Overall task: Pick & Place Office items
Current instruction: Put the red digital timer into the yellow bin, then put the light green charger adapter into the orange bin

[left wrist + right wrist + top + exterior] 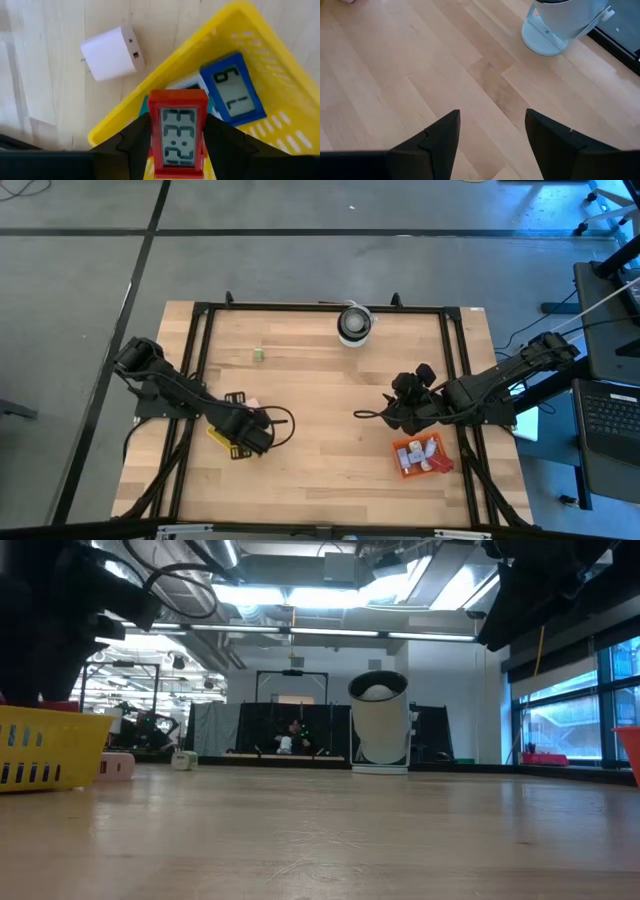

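Plastic, glossy and boxy, a small red digital clock (177,135) with a grey display sits between the left gripper (176,150)'s dark fingers (132,145), which touch both its sides above a yellow slotted tray (280,95); whether the grip is firm or loosening cannot be told. A blue clock (232,89) of the same shape lies inside the tray, and a smooth white cube charger (112,53) rests on the pale wood table (45,90) just outside its rim. The left arm reaches in from the table's left edge, bent over the tray. The right gripper (492,137) hovers with fingers spread and nothing between them over bare planks, near an orange tray (421,454) holding several pieces. Farthest, a white round lamp (353,324) stands at the back edge.
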### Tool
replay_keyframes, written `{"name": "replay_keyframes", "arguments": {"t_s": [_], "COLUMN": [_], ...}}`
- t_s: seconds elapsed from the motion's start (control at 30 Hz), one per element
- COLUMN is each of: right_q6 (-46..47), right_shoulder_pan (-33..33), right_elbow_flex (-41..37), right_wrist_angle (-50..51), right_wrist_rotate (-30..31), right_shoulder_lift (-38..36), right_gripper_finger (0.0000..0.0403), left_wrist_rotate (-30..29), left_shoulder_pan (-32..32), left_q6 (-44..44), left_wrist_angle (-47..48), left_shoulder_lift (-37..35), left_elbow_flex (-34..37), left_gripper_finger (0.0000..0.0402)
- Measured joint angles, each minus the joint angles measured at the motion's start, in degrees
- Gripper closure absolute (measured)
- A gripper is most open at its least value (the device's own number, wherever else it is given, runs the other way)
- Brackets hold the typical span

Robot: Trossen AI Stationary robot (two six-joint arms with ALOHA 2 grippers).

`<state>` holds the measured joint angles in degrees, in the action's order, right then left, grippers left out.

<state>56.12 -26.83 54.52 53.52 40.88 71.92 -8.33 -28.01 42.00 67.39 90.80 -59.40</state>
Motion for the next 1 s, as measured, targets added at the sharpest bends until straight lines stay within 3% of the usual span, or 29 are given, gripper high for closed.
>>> {"name": "replay_keyframes", "arguments": {"t_s": [0.3,0.63,0.73,0.83,1.0], "right_q6": [-0.04,-1.08,-1.16,-1.60,-4.10], "right_shoulder_pan": [0.00,0.00,0.00,0.00,0.00], "right_elbow_flex": [0.00,0.00,0.00,0.00,0.00], "right_wrist_angle": [0.00,0.00,0.00,0.01,-0.02], "right_wrist_rotate": [-0.34,-1.50,-1.48,-1.46,-0.93], "right_shoulder_lift": [0.00,0.00,0.00,0.00,0.00], "right_gripper_finger": [0.0179,0.0179,0.0179,0.0179,0.0179], "left_wrist_rotate": [0.70,-1.96,-5.62,-13.03,-21.26], "left_shoulder_pan": [-0.01,0.00,0.38,2.25,11.57], "left_q6": [0.32,1.35,1.37,4.40,9.65], "left_wrist_angle": [-0.11,3.50,9.28,15.26,19.15], "left_shoulder_lift": [0.00,0.00,0.00,-0.15,-3.92], "left_elbow_flex": [0.00,-3.29,-7.07,-11.64,-14.35], "left_gripper_finger": [0.0194,0.0190,0.0186,0.0183,0.0183]}}
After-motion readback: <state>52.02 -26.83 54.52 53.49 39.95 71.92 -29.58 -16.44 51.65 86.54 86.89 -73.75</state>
